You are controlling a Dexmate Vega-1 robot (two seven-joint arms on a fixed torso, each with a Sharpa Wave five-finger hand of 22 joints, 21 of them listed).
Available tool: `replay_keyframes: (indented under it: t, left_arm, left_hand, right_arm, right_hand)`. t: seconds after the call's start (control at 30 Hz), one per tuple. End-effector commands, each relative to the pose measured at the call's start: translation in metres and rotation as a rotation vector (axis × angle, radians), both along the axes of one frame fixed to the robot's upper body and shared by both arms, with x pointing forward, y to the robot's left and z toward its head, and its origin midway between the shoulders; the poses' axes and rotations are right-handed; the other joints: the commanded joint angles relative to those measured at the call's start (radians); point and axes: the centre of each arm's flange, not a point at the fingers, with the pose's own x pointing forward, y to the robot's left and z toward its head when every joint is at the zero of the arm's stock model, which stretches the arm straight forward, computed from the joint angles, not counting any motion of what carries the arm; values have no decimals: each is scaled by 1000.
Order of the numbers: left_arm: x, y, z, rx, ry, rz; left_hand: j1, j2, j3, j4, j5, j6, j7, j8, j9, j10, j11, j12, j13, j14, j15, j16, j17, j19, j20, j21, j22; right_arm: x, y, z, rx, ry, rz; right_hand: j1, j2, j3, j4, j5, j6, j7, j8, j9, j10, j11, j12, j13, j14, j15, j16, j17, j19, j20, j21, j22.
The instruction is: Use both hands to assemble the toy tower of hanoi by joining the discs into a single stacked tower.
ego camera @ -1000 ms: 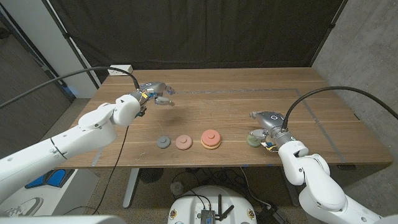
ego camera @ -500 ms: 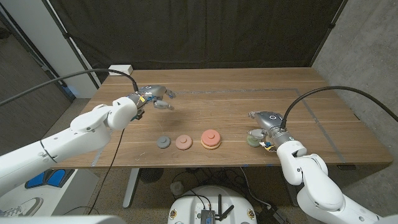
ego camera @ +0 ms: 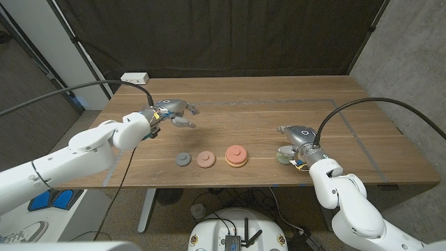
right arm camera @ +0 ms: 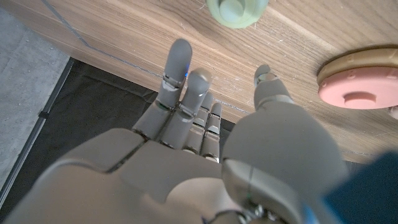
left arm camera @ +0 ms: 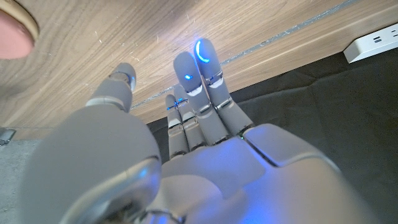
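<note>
Left hand (ego camera: 175, 111) empty, fingers apart, above desk (ego camera: 244, 118). Right hand (ego camera: 293, 138) empty, fingers spread beside green disc (ego camera: 284, 156), partly hidden. Grey disc (ego camera: 182, 160), pink disc (ego camera: 205, 159), red-on-tan stack (ego camera: 236, 155) in front row.

Table (ego camera: 244, 118): warm brown wood grain, thin pale taped or drawn lines near the edges. Discs: grey disc (ego camera: 182, 160), dusty pink disc (ego camera: 205, 160), coral-red disc (ego camera: 236, 153) on a tan disc (ego camera: 236, 163). Pale green disc (ego camera: 283, 157) beside the right hand (ego camera: 296, 136), which is silver-grey. Left hand (ego camera: 174, 111) also silver-grey, blue glow on its fingertips (left arm camera: 201, 53) in the left wrist view. Arms white, cables black. Backdrop looks black, maybe dark grey. White power strip (ego camera: 135, 78) at the far corner.
</note>
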Motion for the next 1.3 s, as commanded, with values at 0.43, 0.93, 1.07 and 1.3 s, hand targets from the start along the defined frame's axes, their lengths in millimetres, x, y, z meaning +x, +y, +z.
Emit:
replay_keyframes:
  t: [0.43,0.93,1.07,1.3]
  left_arm:
    - [-25,-5,-16,111,67,-86]
    - [-22,-7,-26,163,110,-132]
    - [-21,-7,-27,192,128,-136]
    - [-22,-12,-33,257,175,-146]
  left_hand:
    - [-6,1,5,5,0,3,-2,8,3,7,0,6,3,0,-58,6,-2,-2,-116,7,3]
    - [-5,2,7,3,0,9,-2,9,3,11,-2,8,4,3,-58,9,-2,-1,-116,8,3]
    - [-3,3,8,3,0,11,-3,10,3,14,-1,9,3,4,-58,11,-1,-1,-116,9,4]
    - [3,-2,9,-2,0,9,-7,9,2,13,-4,8,4,1,-58,11,-2,-2,-117,9,4]
  right_arm:
    - [-5,8,-3,-2,5,-1]
    - [-3,11,-2,-1,14,-11]
    - [-2,11,-1,1,17,-15]
    - [0,12,0,0,19,-15]
  right_hand:
    - [3,7,12,-1,-1,9,3,-2,6,18,-3,-5,10,-7,-20,-1,-2,-3,-87,7,0]
    - [6,12,16,-2,-1,8,0,-4,6,23,-4,-5,16,-8,-20,0,-1,-5,-88,7,0]
    - [6,13,17,-2,-2,8,1,-5,6,22,-3,-6,17,-9,-20,-1,-1,-6,-88,7,0]
    - [4,16,17,0,-2,7,2,-6,7,23,-2,-8,20,-7,-20,-1,-3,-7,-87,8,0]
